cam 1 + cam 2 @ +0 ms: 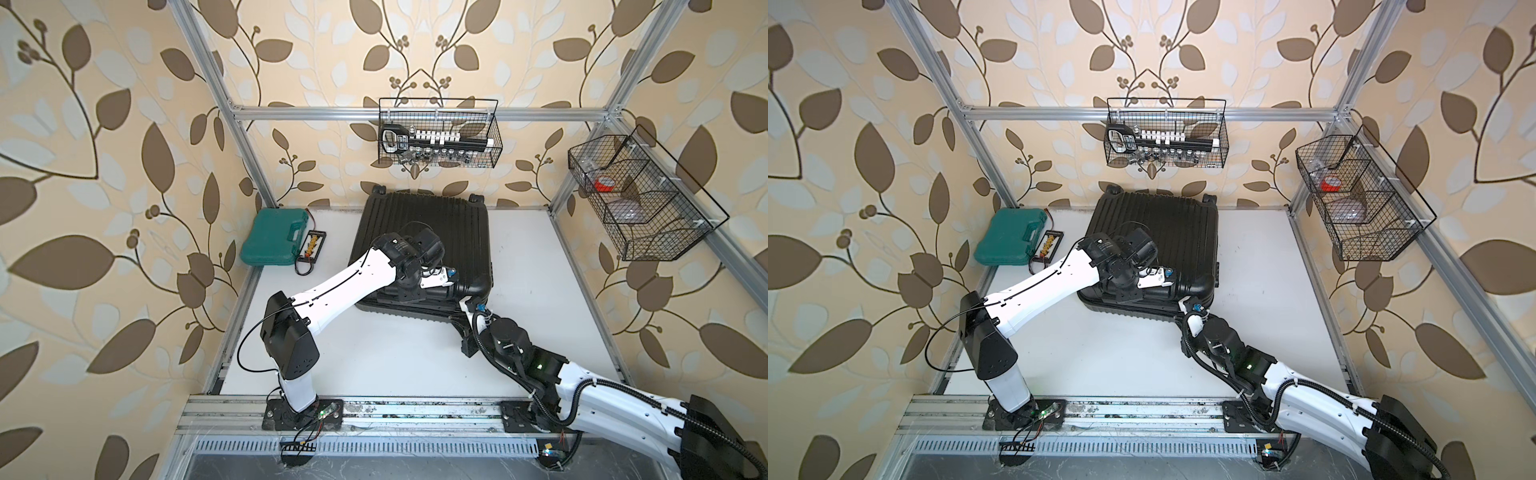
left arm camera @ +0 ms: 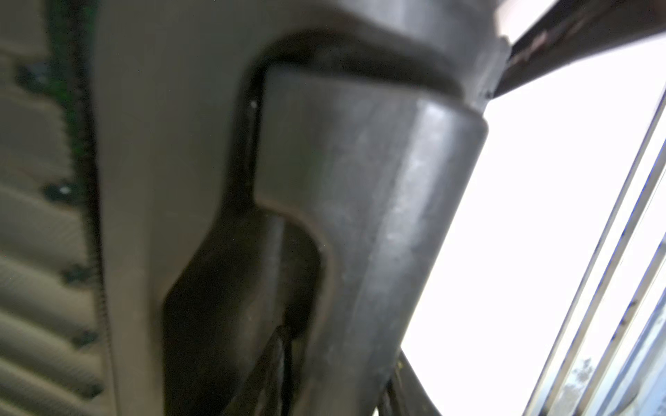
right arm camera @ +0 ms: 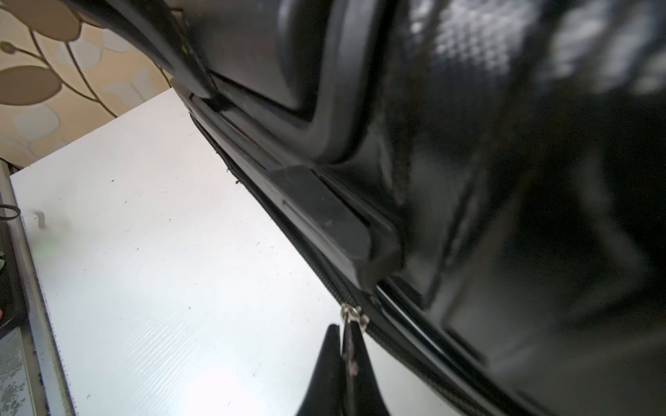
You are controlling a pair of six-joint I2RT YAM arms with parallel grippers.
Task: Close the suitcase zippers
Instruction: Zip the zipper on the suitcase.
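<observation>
The black ribbed suitcase (image 1: 424, 224) (image 1: 1163, 224) lies flat at the back middle of the white table. My left gripper (image 1: 451, 282) (image 1: 1169, 280) reaches over the lid to the handle at its near edge. In the left wrist view the black handle (image 2: 378, 216) fills the picture and runs down between my dark fingers. My right gripper (image 1: 467, 301) (image 1: 1185, 305) (image 3: 344, 329) sits low at the case's near right corner, shut on a silvery zipper pull tab (image 3: 351, 313). The black zipper track (image 3: 299, 245) runs along the seam away from it.
A teal tool case (image 1: 276, 239) and a small connector board (image 1: 311, 247) lie at the back left. Wire baskets hang on the back wall (image 1: 438, 137) and the right wall (image 1: 640, 199). Bare white table (image 1: 374, 357) lies in front of the suitcase.
</observation>
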